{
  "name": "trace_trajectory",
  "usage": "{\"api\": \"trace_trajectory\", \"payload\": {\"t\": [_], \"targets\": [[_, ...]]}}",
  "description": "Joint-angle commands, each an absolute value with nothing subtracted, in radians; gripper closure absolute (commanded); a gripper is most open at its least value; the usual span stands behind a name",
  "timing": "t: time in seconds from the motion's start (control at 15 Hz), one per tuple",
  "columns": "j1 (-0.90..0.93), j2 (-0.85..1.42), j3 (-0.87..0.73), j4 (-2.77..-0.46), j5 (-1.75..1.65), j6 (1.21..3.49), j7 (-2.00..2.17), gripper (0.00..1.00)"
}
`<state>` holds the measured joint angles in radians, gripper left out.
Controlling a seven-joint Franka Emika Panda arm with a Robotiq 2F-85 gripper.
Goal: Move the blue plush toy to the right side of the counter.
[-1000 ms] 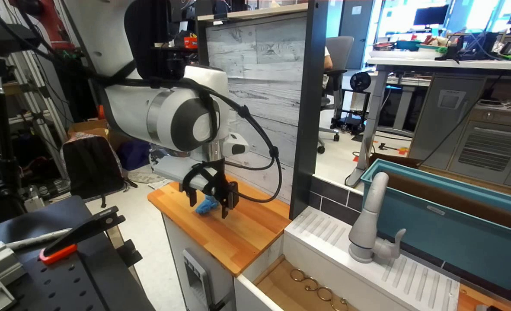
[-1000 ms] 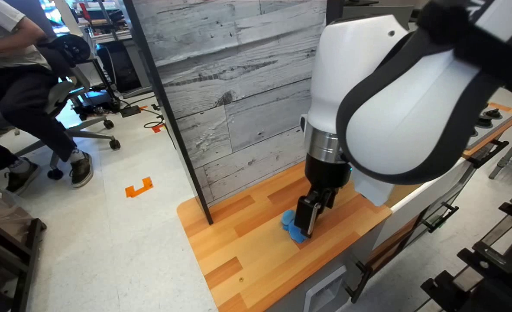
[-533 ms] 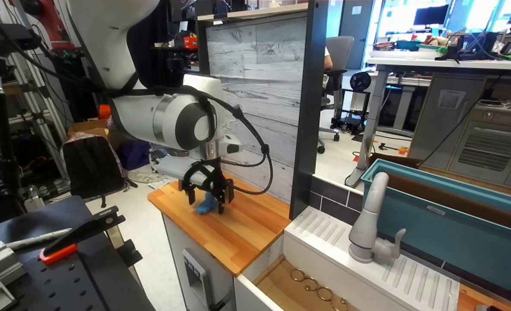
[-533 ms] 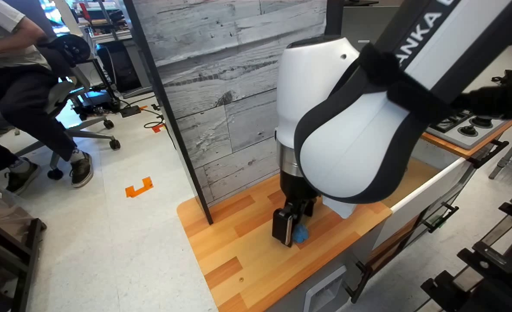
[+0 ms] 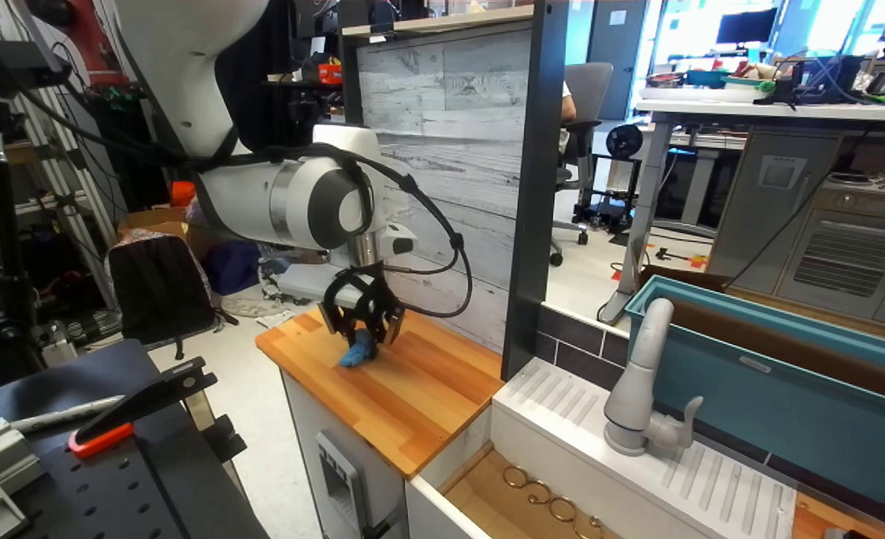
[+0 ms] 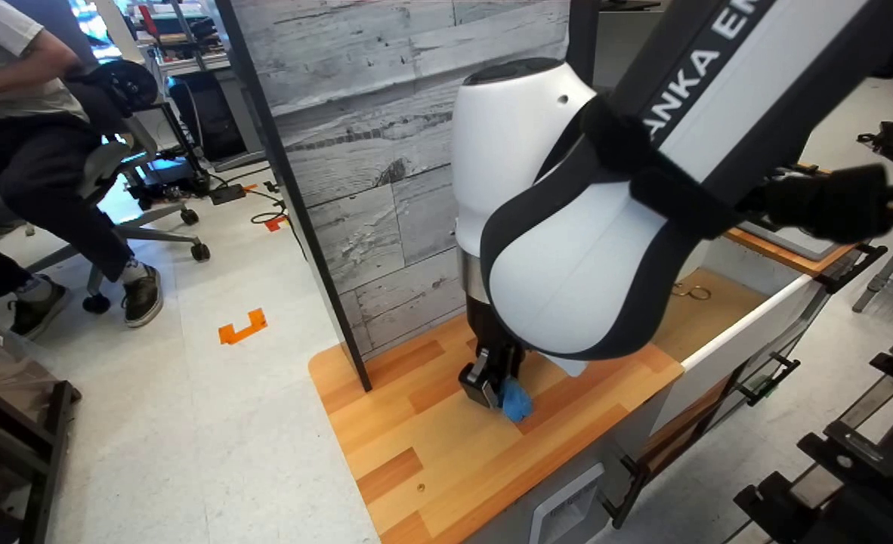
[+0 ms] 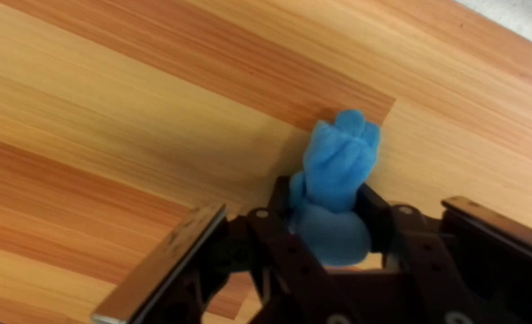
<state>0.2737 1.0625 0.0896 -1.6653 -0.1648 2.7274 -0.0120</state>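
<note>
Our gripper [image 7: 323,193] is clamped on the blue plush toy [image 7: 340,168], its two black fingers [image 7: 279,195] against opposite sides of the toy's middle. In the wrist view we see a rounded end bulging back between them and a lobed end sticking out over the boards. We find the toy low at the light orange-brown wooden counter [image 6: 431,431], about midway along it and clear of the edges in an exterior view; whether it touches the wood or hangs just above, we cannot tell.

Over the counter stands the white-and-black Franka arm [image 6: 579,279], a black cable [image 5: 457,241] looping beside its wrist. Behind rises an upright grey wood-plank panel [image 6: 386,151]; underneath is the grey cabinet [image 5: 382,490]. Next along we have the white ribbed drainboard [image 5: 547,389], a grey faucet [image 5: 630,397] upright on it, and past that the teal bin [image 5: 749,397]. Farther off, in an exterior view, we see a person [image 6: 46,189] in dark trousers seated on a wheeled chair [image 6: 118,162].
</note>
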Motion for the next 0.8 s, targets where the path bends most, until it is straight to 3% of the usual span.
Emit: {"api": "trace_trajectory", "payload": {"t": [0.0, 0.73], "targets": [[0.323, 1.054, 0.056, -1.659, -0.178, 2.751, 0.01, 0.96], [0.447, 0.883, -0.107, -1.863, -0.198, 2.881, 0.127, 0.96]]}}
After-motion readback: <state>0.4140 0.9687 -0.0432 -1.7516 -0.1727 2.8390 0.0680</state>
